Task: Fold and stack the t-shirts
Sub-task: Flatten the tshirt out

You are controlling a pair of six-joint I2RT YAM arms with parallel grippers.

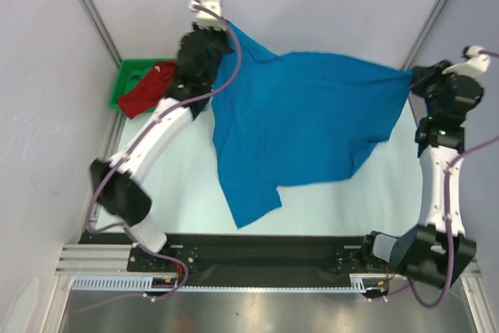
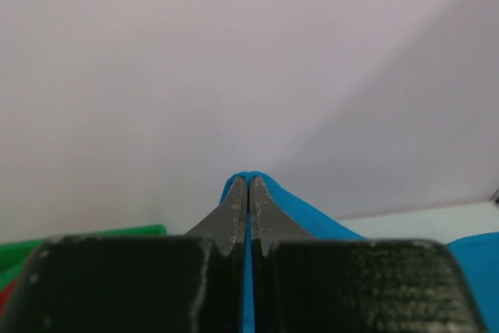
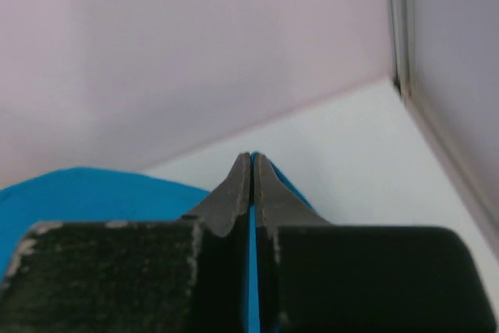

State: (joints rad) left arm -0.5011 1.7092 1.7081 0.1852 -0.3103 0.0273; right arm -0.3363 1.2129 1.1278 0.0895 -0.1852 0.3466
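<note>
The bright blue t-shirt (image 1: 304, 115) hangs stretched between my two grippers above the table, its lower part drooping toward the near side. My left gripper (image 1: 221, 27) is shut on its far left corner; blue cloth (image 2: 312, 216) shows between and round the fingers in the left wrist view. My right gripper (image 1: 413, 79) is shut on its far right corner; blue cloth (image 3: 93, 193) shows between its fingers in the right wrist view. The red t-shirt (image 1: 148, 91) lies crumpled in the green tray (image 1: 129, 76) at the far left, partly hidden by my left arm.
The green tray's rim (image 2: 86, 235) shows low left in the left wrist view. Walls close in the table at the back and both sides, with a metal corner post (image 3: 401, 37) at the far right. The white table (image 1: 187, 200) lies beneath the shirt.
</note>
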